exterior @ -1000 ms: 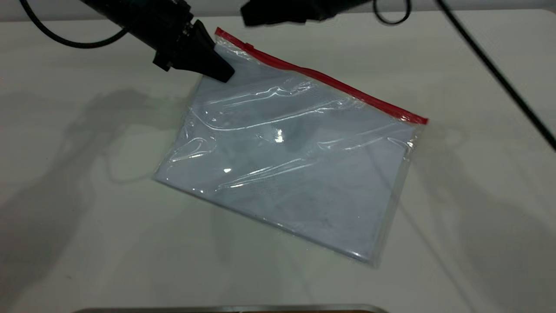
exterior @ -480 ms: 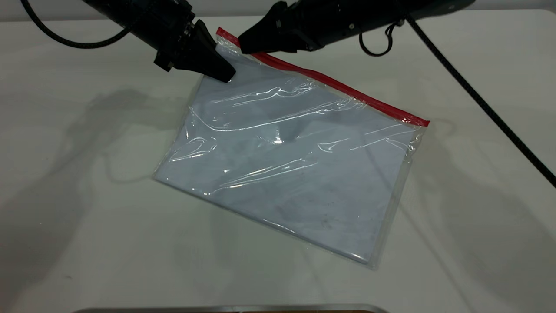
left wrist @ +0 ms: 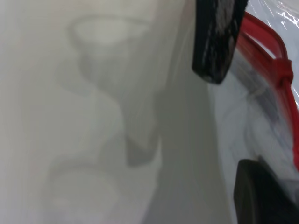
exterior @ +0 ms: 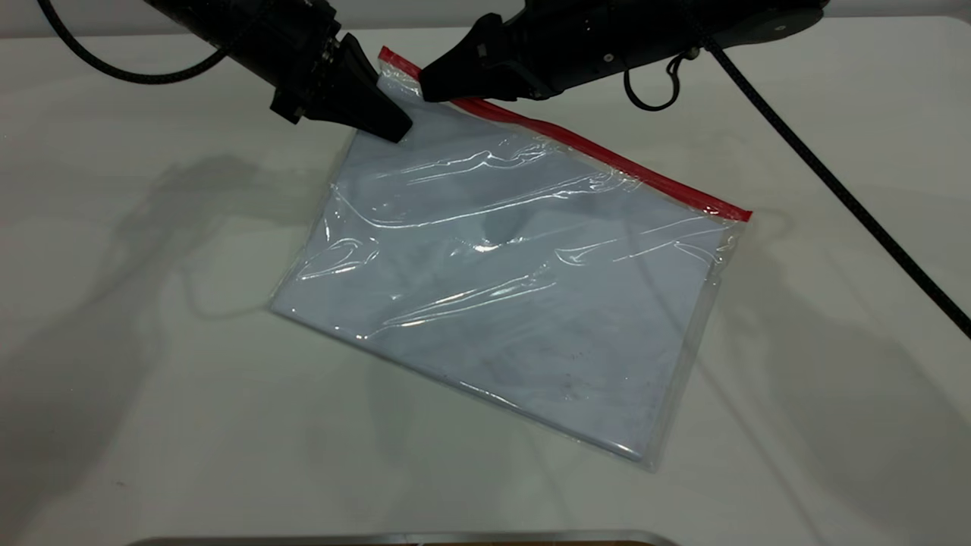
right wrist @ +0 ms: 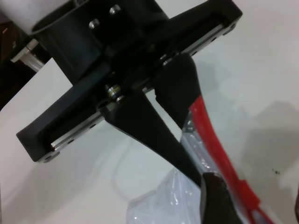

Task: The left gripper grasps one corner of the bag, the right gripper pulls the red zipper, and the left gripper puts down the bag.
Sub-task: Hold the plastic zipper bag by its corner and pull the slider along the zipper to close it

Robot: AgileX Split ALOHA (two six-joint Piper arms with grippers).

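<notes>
The bag is held partly up off the white table, with its red zipper along the far edge. My left gripper is shut on the corner of the bag where the red strip ends; the right wrist view shows its two fingers meeting on the plastic. My right gripper is open at the same end of the zipper. In the right wrist view its fingertips straddle the small red slider tab. The slider also shows in the left wrist view.
The right arm's black cable runs across the table's right side. The left arm's cable loops at the far left. A metal edge lies along the near table edge.
My right gripper has come in from the far edge and lowered onto the zipper end by the slider. The left gripper has held still on the corner.
</notes>
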